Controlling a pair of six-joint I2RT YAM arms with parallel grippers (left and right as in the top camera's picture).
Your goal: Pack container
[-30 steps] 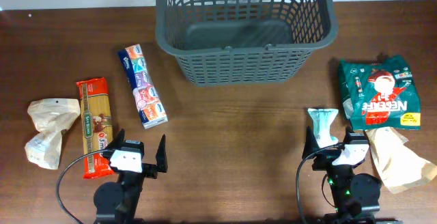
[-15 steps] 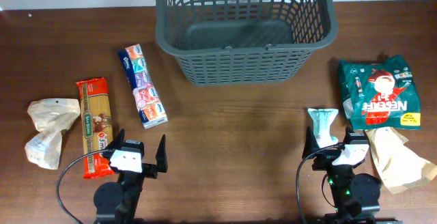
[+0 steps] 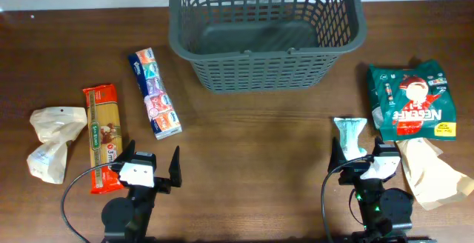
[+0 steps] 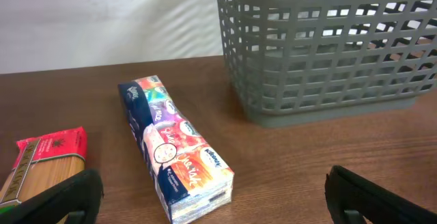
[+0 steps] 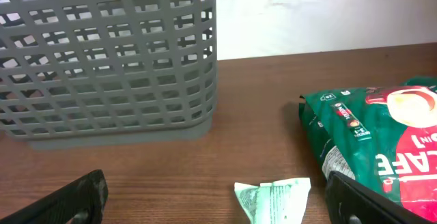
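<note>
The container, a large dark grey lattice basket, stands empty at the back middle of the table. It also fills the upper right of the left wrist view and the upper left of the right wrist view. My left gripper rests open near the front left edge, with a colourful tissue pack lying just ahead between its fingers. At the front right, my right gripper is open too, and a pale green sachet lies ahead of it. Neither gripper holds anything.
A red spaghetti pack and a crumpled beige paper bag lie at the left. A green Nescafe bag and another beige bag lie at the right. The tissue pack lies aslant left of the basket.
</note>
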